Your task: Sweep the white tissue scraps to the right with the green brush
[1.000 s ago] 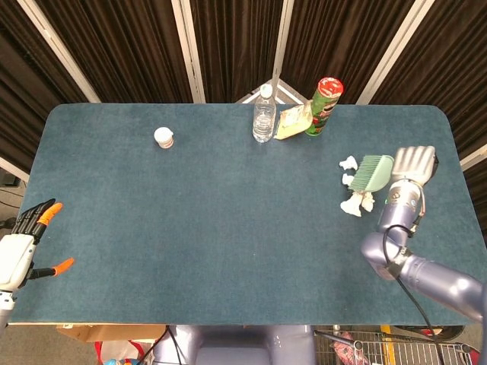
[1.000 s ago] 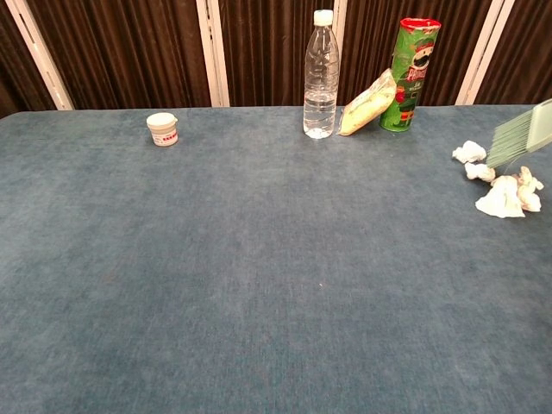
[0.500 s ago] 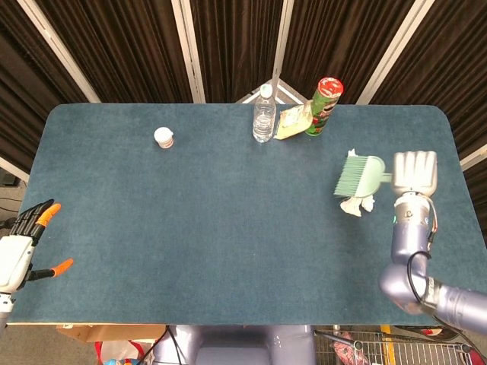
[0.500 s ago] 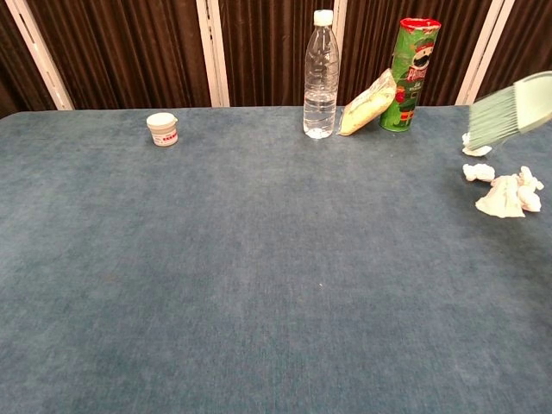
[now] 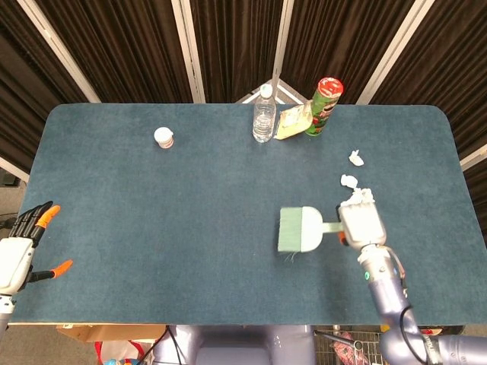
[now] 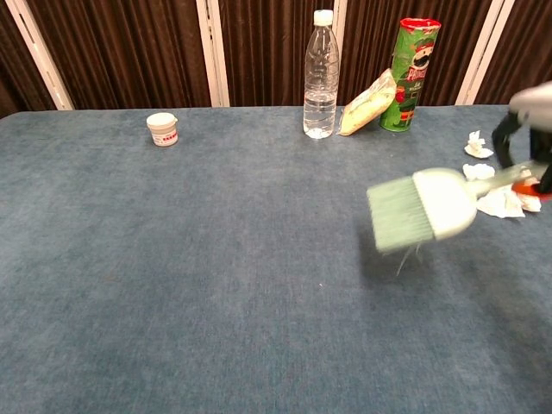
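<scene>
Standing along the far edge of the blue felt-like worktop, well beyond the right hand, are a clear plastic bottle, a yellowish packet, a green cylindrical can and a small white jar. Right hand grips the green brush by its handle, flat bristles pointing left. Crumpled white tissue scraps lie just beyond that hand. Only the head view shows the left hand, fingers spread, empty.

Head view: high, looking down on table. Chest view: low, forward, nearer.
</scene>
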Controlling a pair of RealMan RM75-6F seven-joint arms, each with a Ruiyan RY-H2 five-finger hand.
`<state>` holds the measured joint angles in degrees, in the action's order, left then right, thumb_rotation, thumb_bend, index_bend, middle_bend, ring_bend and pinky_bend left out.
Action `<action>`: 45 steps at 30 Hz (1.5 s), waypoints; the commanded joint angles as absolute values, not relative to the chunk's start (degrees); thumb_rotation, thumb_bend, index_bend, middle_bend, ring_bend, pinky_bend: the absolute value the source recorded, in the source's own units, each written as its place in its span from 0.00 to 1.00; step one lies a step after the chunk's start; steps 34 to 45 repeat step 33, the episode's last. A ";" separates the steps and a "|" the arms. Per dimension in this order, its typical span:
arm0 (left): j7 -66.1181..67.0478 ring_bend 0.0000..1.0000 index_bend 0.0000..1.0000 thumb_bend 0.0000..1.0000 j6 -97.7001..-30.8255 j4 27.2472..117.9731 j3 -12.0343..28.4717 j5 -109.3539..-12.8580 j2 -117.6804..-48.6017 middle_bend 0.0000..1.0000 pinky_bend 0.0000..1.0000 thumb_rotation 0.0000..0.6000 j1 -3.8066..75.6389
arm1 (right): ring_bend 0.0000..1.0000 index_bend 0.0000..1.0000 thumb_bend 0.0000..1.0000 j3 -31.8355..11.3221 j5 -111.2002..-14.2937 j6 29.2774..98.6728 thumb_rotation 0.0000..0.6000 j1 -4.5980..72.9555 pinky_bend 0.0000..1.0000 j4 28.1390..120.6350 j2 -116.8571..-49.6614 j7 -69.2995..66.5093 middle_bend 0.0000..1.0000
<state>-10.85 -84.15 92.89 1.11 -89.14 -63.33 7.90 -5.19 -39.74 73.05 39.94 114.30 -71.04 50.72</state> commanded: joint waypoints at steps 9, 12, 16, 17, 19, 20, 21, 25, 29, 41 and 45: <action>-10.90 0.00 0.00 0.00 -84.37 92.82 1.11 -89.02 -63.31 0.00 0.02 1.00 7.67 | 0.13 0.00 0.43 0.45 -40.49 78.60 1.00 35.32 0.15 105.43 -82.46 52.25 0.05; -10.89 0.00 0.00 0.00 -84.67 92.76 1.17 -89.15 -63.32 0.00 0.02 1.00 7.58 | 0.02 0.00 0.41 0.85 -40.68 79.93 1.00 34.48 0.09 105.05 -82.78 52.53 0.00; -10.74 0.00 0.00 0.00 -84.85 92.75 1.09 -89.35 -63.33 0.00 0.02 1.00 7.48 | 0.01 0.00 0.40 1.32 -42.38 81.74 1.00 33.20 0.08 105.76 -81.75 51.76 0.00; -10.71 0.00 0.00 0.00 -84.92 92.75 1.08 -89.40 -63.35 0.00 0.02 1.00 7.45 | 0.01 0.00 0.40 1.46 -42.74 81.99 1.00 32.89 0.07 106.20 -81.08 51.50 0.00; -10.69 0.00 0.00 0.00 -85.05 92.74 1.08 -89.43 -63.36 0.00 0.02 1.00 7.38 | 0.01 0.00 0.40 1.97 -43.92 82.77 1.00 31.97 0.06 107.52 -79.42 50.52 0.00; -10.67 0.00 0.00 0.00 -85.10 92.71 1.09 -89.42 -63.37 0.00 0.02 1.00 7.35 | 0.01 0.00 0.40 2.34 -44.89 83.41 1.00 31.38 0.06 108.07 -78.42 49.84 0.00; -10.65 0.00 0.00 0.00 -85.12 92.68 1.10 -89.40 -63.38 0.00 0.02 1.00 7.33 | 0.01 0.00 0.40 2.88 -45.97 83.97 1.00 30.77 0.06 108.59 -77.39 49.22 0.00; -10.41 0.00 0.00 0.00 -85.20 92.60 1.12 -89.33 -63.44 0.00 0.02 1.00 7.25 | 0.00 0.00 0.40 5.42 -51.38 86.05 1.00 28.10 0.06 109.95 -73.17 45.93 0.00; -9.47 0.00 0.00 0.00 -85.44 92.47 1.02 -89.47 -63.56 0.00 0.02 1.00 7.07 | 0.00 0.00 0.37 8.44 -57.84 88.49 1.00 24.82 0.05 109.61 -69.11 41.45 0.00; -7.54 0.00 0.00 0.00 -86.02 91.90 1.03 -89.57 -64.01 0.00 0.02 1.00 6.78 | 0.00 0.00 0.35 10.73 -65.54 91.85 1.00 20.88 0.03 107.96 -66.83 33.88 0.00; -7.54 0.00 0.00 0.00 -86.02 91.90 1.03 -89.57 -64.01 0.00 0.02 1.00 6.78 | 0.00 0.00 0.35 10.73 -65.54 91.85 1.00 20.88 0.03 107.96 -66.83 33.88 0.00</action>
